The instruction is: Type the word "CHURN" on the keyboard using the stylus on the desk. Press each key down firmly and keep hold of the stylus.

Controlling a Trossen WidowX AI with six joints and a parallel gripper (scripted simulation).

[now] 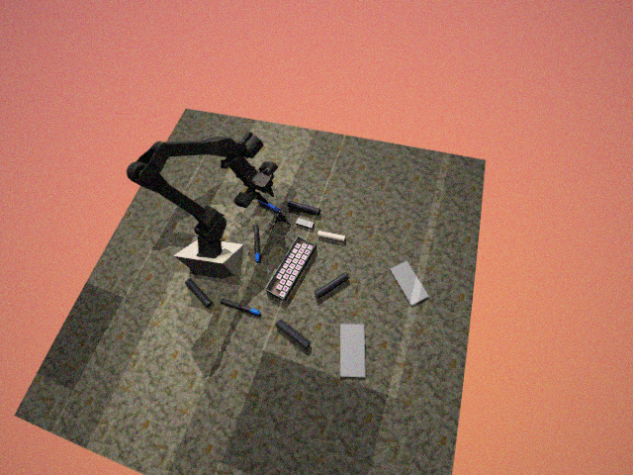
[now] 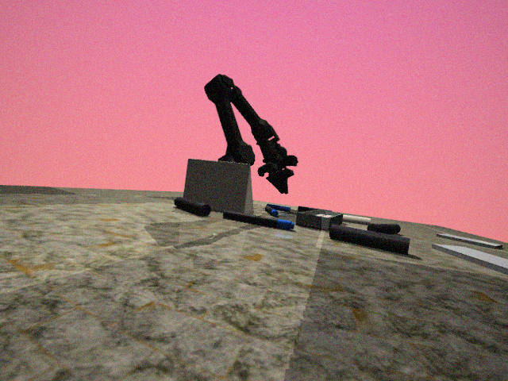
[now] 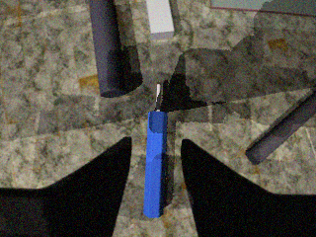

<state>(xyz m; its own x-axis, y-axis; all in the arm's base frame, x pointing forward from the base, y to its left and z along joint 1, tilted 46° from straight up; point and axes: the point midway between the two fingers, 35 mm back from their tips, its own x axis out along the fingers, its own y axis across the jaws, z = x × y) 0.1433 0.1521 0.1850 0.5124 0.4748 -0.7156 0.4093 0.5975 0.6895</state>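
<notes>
Fingers (image 1: 267,189) (image 2: 282,183) open, nothing gripped, up above the table (image 1: 408,204) (image 2: 184,307) (image 3: 59,148); blue stylus (image 1: 269,205) (image 2: 279,207) (image 3: 155,170) lies on table, lined up with the gap between them in wrist view, pale tip pointing away; thick dark cylinder (image 1: 304,207) (image 3: 107,54) and small white block (image 1: 305,223) (image 3: 161,17) near tip; keyboard (image 1: 292,268) (image 2: 313,219) (image 3: 276,6) apart from stylus, blue-ended dark pen (image 1: 256,239) (image 2: 271,210) (image 3: 283,130) between keyboard and arm base

Keyboard (image 1: 292,267) (image 2: 312,220) (image 3: 276,5) bears pale keys with small pinkish marks, too tiny to read in top view. Exterior view catches keyboard at low angle, letters illegible; wrist view frames only its edge. No legible text on any object pictured.
</notes>
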